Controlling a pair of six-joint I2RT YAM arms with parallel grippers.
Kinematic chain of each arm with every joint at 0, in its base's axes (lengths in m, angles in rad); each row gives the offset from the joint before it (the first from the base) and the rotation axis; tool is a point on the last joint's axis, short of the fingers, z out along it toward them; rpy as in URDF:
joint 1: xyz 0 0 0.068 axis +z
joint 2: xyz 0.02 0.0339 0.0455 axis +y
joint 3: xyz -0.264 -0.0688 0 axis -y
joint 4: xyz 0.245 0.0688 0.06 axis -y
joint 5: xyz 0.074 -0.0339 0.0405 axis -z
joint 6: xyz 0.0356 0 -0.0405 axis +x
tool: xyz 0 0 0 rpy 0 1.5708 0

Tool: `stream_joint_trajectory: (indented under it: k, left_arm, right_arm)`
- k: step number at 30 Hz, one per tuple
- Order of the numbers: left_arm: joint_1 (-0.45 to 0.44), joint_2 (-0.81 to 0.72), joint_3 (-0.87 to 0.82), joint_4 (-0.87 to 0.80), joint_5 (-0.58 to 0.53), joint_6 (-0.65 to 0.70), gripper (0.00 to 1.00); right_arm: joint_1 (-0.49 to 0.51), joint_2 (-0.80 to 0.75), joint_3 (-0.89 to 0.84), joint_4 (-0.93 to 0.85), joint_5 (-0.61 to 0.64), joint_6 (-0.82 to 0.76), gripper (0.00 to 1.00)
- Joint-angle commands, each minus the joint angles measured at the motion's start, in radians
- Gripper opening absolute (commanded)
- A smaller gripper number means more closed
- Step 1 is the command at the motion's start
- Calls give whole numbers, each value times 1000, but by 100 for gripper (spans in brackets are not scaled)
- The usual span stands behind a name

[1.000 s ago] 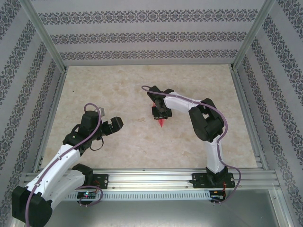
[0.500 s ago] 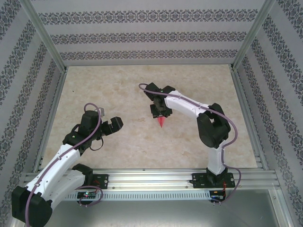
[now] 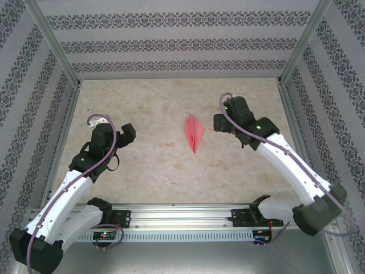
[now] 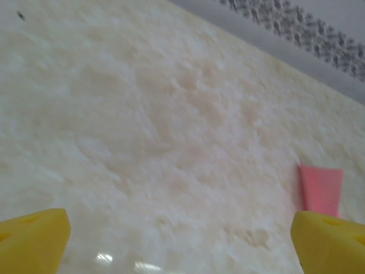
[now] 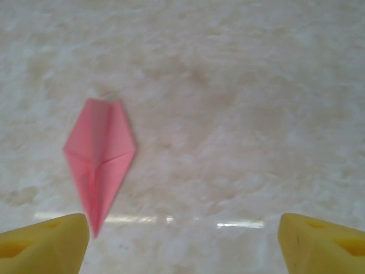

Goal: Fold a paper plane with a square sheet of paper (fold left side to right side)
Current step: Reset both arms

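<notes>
Top external view shows the paper plane (image 3: 194,133) lying flat on the bench (image 3: 142,103), with nothing touching it. It is a slim salmon-red kite. Its long axis runs from a blunt far end to a sharp nose that points back toward my arm bases, leaning only slightly off straight.

My right gripper (image 3: 219,121) hangs near the plane, off its right edge and level with its wider far half. My left gripper (image 3: 126,133) is well apart from the plane on its left side, so the right arm is clearly the nearer one.

Both grippers are spread wide and hold nothing. In the right wrist view the yellow pads (image 5: 43,242) stand far apart at the bottom corners. The plane (image 5: 100,157) lies ahead of the right gripper (image 5: 182,245) and off to the left, its nose aimed at the lower-left pad. In the left wrist view my left gripper (image 4: 179,245) is just as wide open, and only a blunt pink end of the plane (image 4: 321,188) shows above the right-hand pad.

I judge that a left-over-right fold hinges on the centre ridge. The plane's left flap faces my farther arm, while my nearer arm is on the side where that flap would land.
</notes>
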Motion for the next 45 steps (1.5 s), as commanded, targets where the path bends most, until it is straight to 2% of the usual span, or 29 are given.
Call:
stream_joint_trajectory:
  k: [1,7,12,15,19,23,31,35,38,40,45]
  left_arm:
    - [8,-9,5,32,-244,117,100]
    - [8,-46,-170,341,-415,334,100]
    - [36,-27,-316,570,-441,497,100]
    - [88,-7,-408,708,-388,550,100]
    - [165,13,-481,836,-266,586,100]
    - [217,93,-513,937,-146,579,100]
    - [252,295,-505,1148,-24,621,100]
    - [292,393,-528,1347,56,646,100]
    - [323,436,-490,1326,160,639,100]
    - [327,456,-493,1363,192,624,100]
    - [328,640,-490,1540,232,617,100]
  right_arm:
    - [-74,-105,-151,193,82,-89,98]
    - [-305,-244,-392,401,49,-74,98]
    - [-437,-255,-636,692,60,-101,98]
    - [-493,-197,-739,867,87,-137,98]
    - [-526,-77,-781,1043,20,-199,98]
    - [-528,-11,-781,1180,-58,-261,98]
    - [-529,104,-783,1430,-138,-351,98]
    - [-536,139,-745,1402,-220,-364,98]
    - [-536,123,-766,1424,-245,-370,98]
    - [-536,123,-777,1454,-247,-352,98]
    - [-532,226,-810,1651,-271,-313,98]
